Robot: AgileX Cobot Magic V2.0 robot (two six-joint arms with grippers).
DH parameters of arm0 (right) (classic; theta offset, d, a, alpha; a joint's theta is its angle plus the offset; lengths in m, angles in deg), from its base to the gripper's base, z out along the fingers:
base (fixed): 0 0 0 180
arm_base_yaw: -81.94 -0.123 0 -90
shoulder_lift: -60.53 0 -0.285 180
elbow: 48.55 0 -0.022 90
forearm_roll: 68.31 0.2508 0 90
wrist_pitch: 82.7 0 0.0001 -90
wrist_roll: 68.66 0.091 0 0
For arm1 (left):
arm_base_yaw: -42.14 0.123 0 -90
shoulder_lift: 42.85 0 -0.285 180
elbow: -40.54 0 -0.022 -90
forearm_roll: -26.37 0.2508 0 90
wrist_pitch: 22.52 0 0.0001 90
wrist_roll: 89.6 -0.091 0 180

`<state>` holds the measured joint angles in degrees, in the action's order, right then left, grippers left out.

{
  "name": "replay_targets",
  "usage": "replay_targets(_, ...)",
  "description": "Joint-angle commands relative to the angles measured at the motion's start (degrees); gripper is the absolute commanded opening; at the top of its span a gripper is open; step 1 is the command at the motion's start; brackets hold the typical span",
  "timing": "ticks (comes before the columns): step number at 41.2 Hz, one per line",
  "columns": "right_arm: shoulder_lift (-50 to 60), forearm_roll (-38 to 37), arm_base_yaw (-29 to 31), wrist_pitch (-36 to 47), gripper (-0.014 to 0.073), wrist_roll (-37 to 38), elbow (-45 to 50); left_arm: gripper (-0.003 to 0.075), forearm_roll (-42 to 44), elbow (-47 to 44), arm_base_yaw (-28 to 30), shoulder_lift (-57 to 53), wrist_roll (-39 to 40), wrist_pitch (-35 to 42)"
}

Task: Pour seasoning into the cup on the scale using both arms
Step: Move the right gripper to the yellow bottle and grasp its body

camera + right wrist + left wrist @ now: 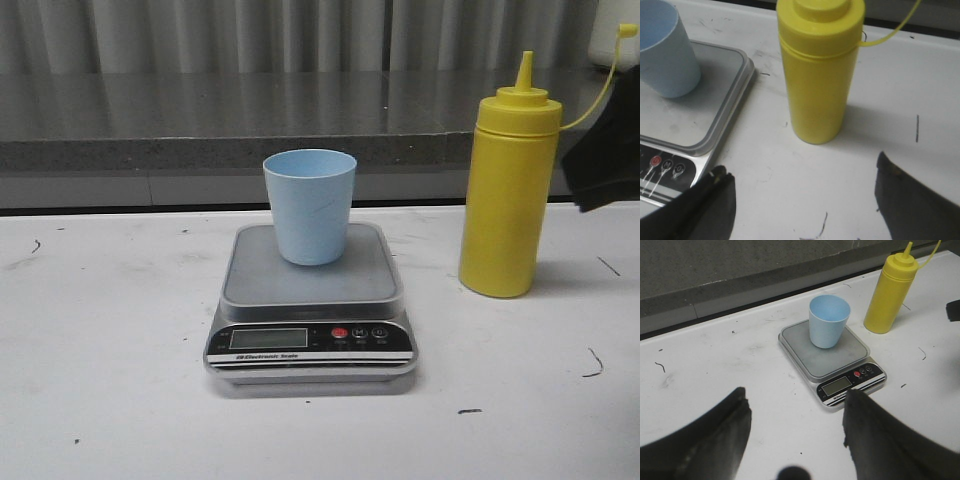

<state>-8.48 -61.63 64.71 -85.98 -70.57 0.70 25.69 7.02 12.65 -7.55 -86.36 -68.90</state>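
Over on the left side of the white desk (110,330), the left pincer (795,435) is hanging back with its jaws partly open, holding nothing, and looking down at the scale (310,300) from a way off. Moving to the middle, the scale is sitting flat with the pale blue cup (309,205) standing upright on its steel platform, mouth up and looking empty. The display seems to be blank, though it's too small to read.

Further right, the yellow squeeze bottle (508,195) is standing upright on the desk just beside the scale, not touching it, its long axis vertical and its cap dangling off on the thin tether. The right pincer (805,200) is sitting released too, jaws apart, with the bottle straight ahead of the gap and nothing between them. So I'm guessing the right arm is the one going in for the grab, since it's way nearer than the left.
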Motion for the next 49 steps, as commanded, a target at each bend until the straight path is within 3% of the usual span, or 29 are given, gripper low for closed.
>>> replay_targets(1, -3.1, 0.4, -1.4, 17.2, 0.0592, -0.6, 2.4, 0.0407, -0.1, 1.3, 0.0, 0.2, 0.7, 4.5)
replay_targets(6, -9.6, 0.9, -1.5, 31.2, 0.0592, 0.0, 5.0, 0.0407, -0.1, 1.3, 0.0, 0.2, 0.7, 4.5)
replay_targets(21, -25.1, 4.6, -1.4, 51.9, 0.0592, 0.0, 4.7, 0.0407, -0.1, 1.3, 0.0, 0.2, 0.7, 4.5)
replay_targets(49, -40.5, 7.5, -1.3, 58.4, 0.0589, 0.3, -7.9, 0.0407, -0.1, 1.3, 0.0, 0.2, 0.7, 4.5)
